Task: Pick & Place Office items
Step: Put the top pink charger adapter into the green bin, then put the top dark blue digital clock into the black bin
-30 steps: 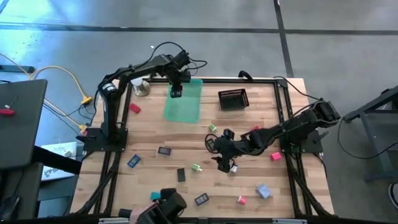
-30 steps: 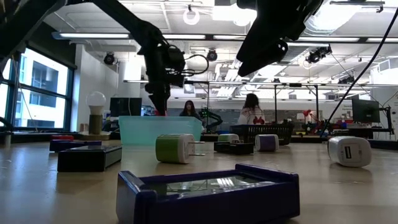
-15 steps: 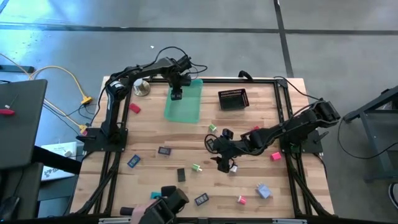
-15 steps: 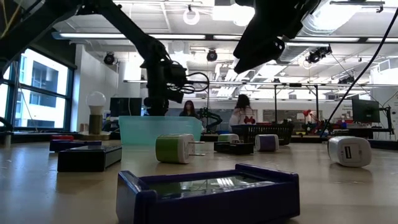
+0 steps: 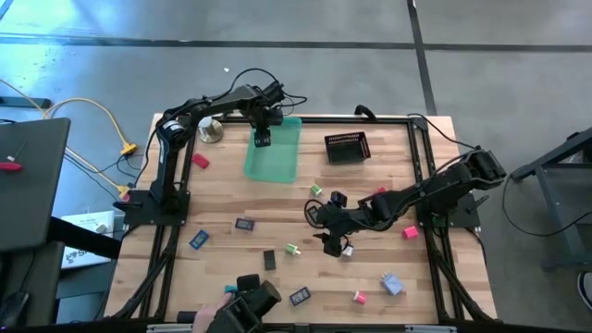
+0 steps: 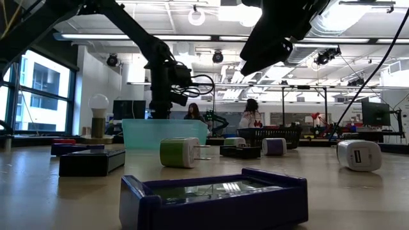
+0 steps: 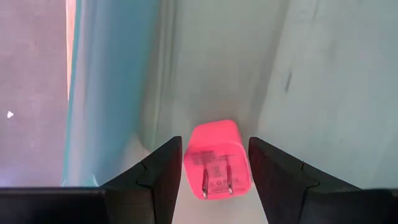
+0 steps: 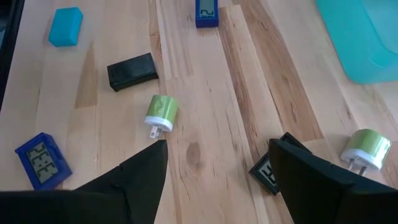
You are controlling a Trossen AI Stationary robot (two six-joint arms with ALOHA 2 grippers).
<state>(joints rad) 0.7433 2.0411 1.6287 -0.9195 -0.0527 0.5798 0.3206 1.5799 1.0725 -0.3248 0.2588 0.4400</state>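
Pink plug (image 7: 216,163) lies inside the green tray (image 5: 277,157), between the left gripper (image 7: 214,180) fingers, which stand apart with small gaps either side. Right gripper (image 8: 214,180) hovers apart over the table (image 8: 205,81), near a green-and-white plug (image 8: 160,113).

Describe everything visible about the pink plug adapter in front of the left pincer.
The pink plug adapter is a small rounded block of glossy, plastic-looking material with two metal prongs and faint printed text on the face turned toward the wrist camera. It sits between the fingers of the left pincer, with narrow gaps visible on both sides, inside the translucent green tray near a corner. Whether it rests on the tray floor cannot be told.
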